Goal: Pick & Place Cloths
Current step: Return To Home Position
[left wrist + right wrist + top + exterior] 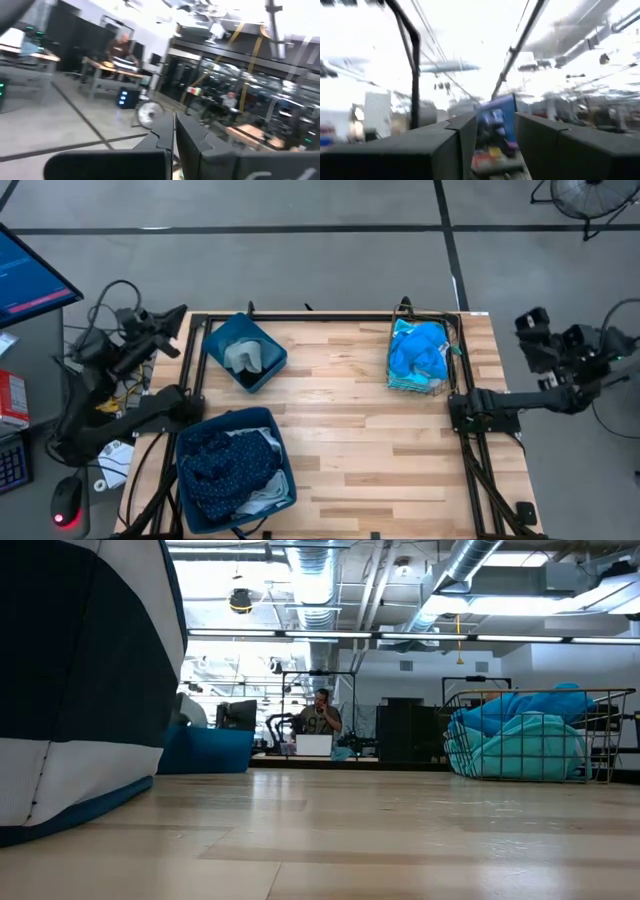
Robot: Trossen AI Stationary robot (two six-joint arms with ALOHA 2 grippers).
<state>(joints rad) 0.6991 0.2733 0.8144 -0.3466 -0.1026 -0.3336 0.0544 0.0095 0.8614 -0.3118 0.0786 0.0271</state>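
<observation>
Two grippers, both empty. Your left gripper point(176, 315) sits outside the left edge of the table point(350, 435), fingers point(162, 142) nearly touching. The grey-green cloth point(244, 356) in the small bin point(272, 366) and the navy dotted cloth point(215, 468) in the large bin point(287, 472) lie to its right. The turquoise and blue cloths point(418, 350) fill the wire basket point(454, 358), left of the right gripper point(529, 326), whose fingers point(465, 137) stand apart. No cloth obstructs homing.

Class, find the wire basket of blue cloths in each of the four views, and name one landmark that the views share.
High view: the wire basket, full of blue cloths, sits on the table's upper right part.
Low view: the basket stands at the picture's right, cloths heaped inside.
Left wrist view: not in it.
Right wrist view: not in it.
Shared landmark: the wooden table, in the high and low views only.
</observation>
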